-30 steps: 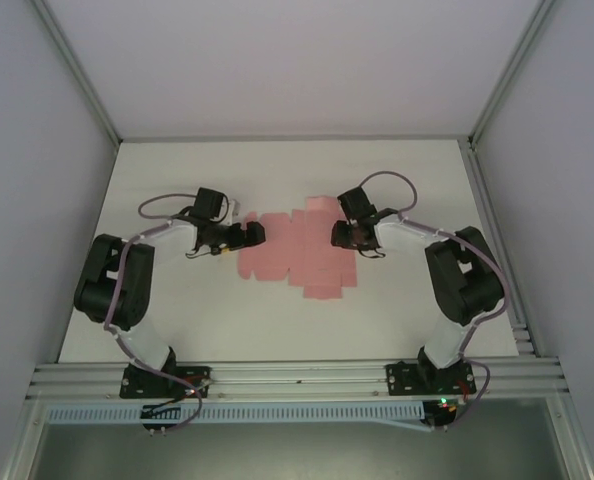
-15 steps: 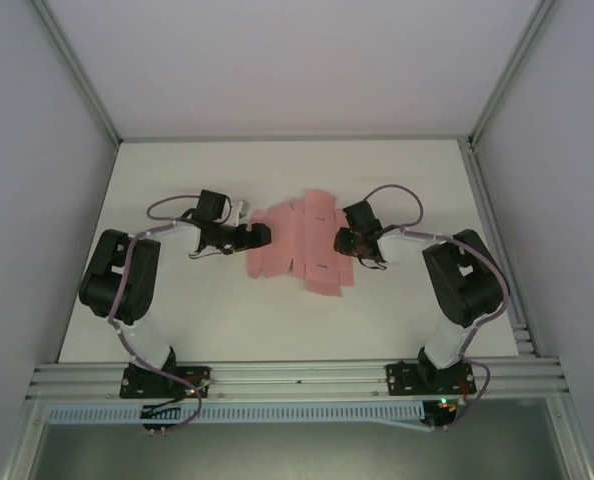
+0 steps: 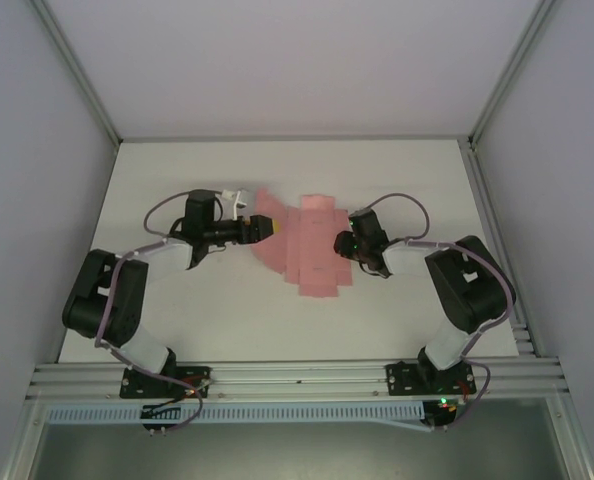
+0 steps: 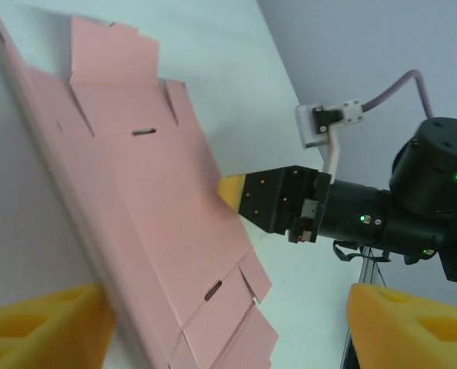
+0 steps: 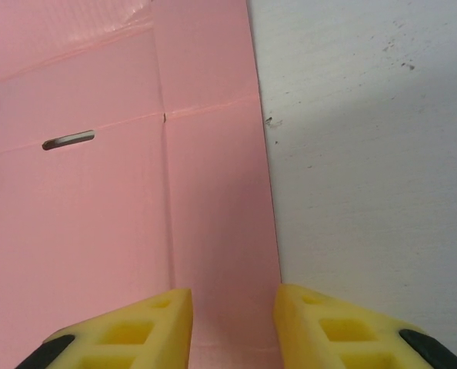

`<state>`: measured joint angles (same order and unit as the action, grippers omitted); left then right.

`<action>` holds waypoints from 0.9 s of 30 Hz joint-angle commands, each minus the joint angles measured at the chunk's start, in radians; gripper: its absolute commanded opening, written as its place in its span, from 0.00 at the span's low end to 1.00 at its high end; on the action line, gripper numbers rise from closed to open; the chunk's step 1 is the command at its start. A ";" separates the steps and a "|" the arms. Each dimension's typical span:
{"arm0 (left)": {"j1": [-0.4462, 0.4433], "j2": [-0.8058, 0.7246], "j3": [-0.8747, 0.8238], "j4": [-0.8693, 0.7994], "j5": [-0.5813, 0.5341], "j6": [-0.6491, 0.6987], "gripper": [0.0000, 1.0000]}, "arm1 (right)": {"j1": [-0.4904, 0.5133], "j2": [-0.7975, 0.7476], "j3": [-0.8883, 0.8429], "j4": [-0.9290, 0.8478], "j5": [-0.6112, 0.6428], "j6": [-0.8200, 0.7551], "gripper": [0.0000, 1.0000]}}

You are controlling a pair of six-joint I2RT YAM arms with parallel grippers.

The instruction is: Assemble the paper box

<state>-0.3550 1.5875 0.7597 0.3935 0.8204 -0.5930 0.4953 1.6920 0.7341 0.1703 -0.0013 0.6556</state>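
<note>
The paper box [image 3: 312, 255] is a flat pink die-cut sheet with flaps and slots, lying mid-table with its left side raised. My left gripper [image 3: 268, 228] is at that raised left edge. In the left wrist view the sheet [image 4: 136, 192] slants steeply between my left gripper's [image 4: 221, 307] wide-apart yellow fingers, close to the left finger [image 4: 44, 327]. My right gripper [image 3: 341, 243] is at the sheet's right side, and its yellow tip [image 4: 230, 192] touches the pink face. In the right wrist view the right gripper [image 5: 232, 304] stands part open over a pink panel [image 5: 98, 192] near the sheet's edge.
The white table [image 3: 397, 180] is walled by grey panels left, right and behind. An aluminium rail [image 3: 297, 375] runs along the near edge by both arm bases. A bare table surface [image 5: 367, 154] lies right of the sheet.
The left gripper has moved right and up, its jaws narrowing, and the sheet's left side has risen off the table. The right gripper has shifted slightly and stays at the sheet's right side.
</note>
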 commanded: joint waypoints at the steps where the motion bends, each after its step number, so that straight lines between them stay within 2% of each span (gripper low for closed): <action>1: -0.018 -0.036 0.063 -0.139 -0.059 0.083 0.58 | 0.008 0.046 -0.048 -0.115 -0.072 0.029 0.35; 5: -0.022 -0.056 0.089 -0.287 -0.189 0.156 0.35 | 0.006 0.021 -0.060 -0.096 -0.062 0.024 0.37; 8: -0.024 -0.073 0.086 -0.302 -0.201 0.177 0.17 | 0.005 -0.027 -0.059 -0.098 -0.062 0.004 0.41; 10: -0.025 -0.090 0.086 -0.299 -0.199 0.191 0.00 | 0.005 -0.085 -0.061 -0.095 -0.069 -0.013 0.46; 14: -0.028 -0.157 0.073 -0.247 -0.148 0.200 0.00 | -0.008 -0.232 -0.094 -0.079 -0.093 -0.050 0.63; 15: -0.029 -0.178 0.069 -0.226 -0.133 0.195 0.00 | -0.015 -0.268 -0.110 -0.060 -0.109 -0.058 0.64; 19: -0.030 -0.251 0.066 -0.161 -0.066 0.162 0.00 | -0.089 -0.396 -0.176 0.004 -0.262 -0.084 0.74; 23: -0.044 -0.336 0.067 -0.107 -0.011 0.161 0.00 | -0.171 -0.474 -0.208 0.051 -0.388 -0.091 0.77; 27: -0.049 -0.421 0.098 -0.116 0.036 0.198 0.00 | -0.194 -0.564 -0.254 0.151 -0.467 -0.114 0.80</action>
<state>-0.3977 1.2251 0.8257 0.2310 0.7803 -0.4328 0.3088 1.1851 0.5102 0.2214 -0.3500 0.5758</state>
